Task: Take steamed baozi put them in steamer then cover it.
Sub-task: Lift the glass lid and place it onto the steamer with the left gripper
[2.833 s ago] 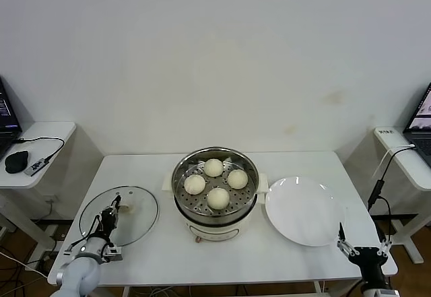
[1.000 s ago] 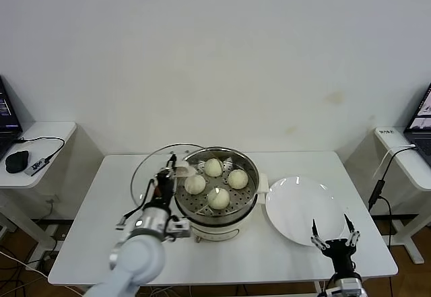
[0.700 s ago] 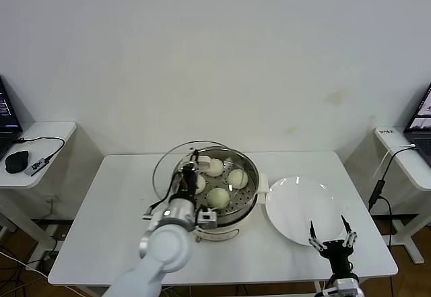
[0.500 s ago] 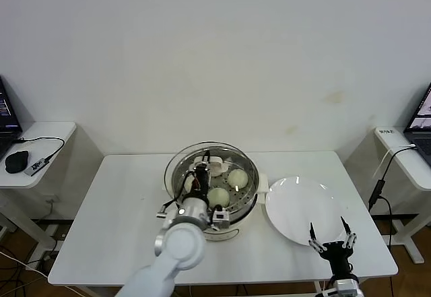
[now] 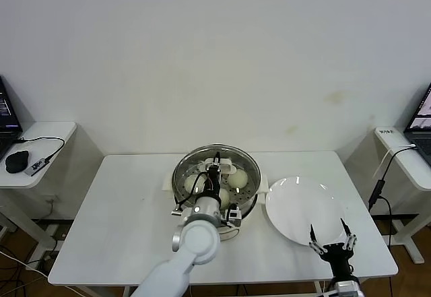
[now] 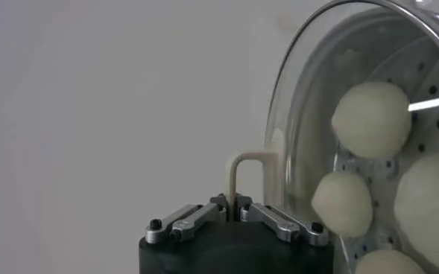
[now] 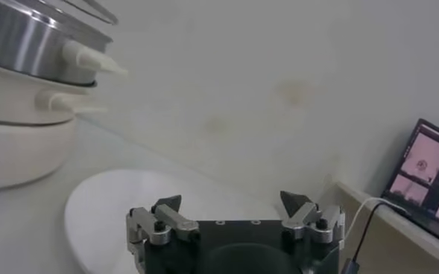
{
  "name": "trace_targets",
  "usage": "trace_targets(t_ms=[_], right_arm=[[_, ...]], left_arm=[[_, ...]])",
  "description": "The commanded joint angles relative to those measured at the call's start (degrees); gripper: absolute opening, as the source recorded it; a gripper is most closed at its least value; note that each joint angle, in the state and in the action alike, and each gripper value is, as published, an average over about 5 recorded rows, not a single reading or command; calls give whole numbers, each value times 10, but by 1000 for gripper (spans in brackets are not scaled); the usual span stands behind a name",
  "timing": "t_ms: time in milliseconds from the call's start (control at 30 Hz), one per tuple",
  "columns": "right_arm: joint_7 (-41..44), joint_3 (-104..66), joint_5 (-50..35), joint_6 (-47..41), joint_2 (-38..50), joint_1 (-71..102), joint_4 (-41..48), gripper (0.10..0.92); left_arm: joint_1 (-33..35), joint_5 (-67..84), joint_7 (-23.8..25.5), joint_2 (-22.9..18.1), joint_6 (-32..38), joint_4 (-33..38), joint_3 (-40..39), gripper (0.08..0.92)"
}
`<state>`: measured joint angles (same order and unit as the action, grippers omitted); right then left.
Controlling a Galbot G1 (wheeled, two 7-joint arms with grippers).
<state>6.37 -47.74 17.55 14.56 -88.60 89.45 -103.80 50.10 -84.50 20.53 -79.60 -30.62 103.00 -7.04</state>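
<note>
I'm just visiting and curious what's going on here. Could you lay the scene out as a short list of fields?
steamer: on the white table, four baozi on its tray
cover: glass lid over the steamer, gripped by its handle
left gripper: shut on the cover's handle, above the steamer
right gripper: open, idle at the table's near edge by the white plate

No legible text, label, brand, number or sign appears in any view. The laptop screen (image 7: 425, 175) in the right wrist view shows pink panels, but any writing on them is too small to read. A small white tag (image 5: 386, 133) on the side desk in the head view carries dark marks that cannot be made out.
</note>
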Motion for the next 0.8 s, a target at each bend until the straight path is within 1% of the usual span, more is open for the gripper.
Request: trace_targets(t_ms=[33,400,800], right_arm=[[0,0,0,2,2,1,3,823],[1,4,1,3,2,3,3,823],[2,7,2,4,2,4,4,823]], left_arm=[[-3,-13,-2,-12,4,-23,8,132],[9,-11,-6,-15,6,-18,16,132],[13,8,-23,-19,7,-26,21,132]])
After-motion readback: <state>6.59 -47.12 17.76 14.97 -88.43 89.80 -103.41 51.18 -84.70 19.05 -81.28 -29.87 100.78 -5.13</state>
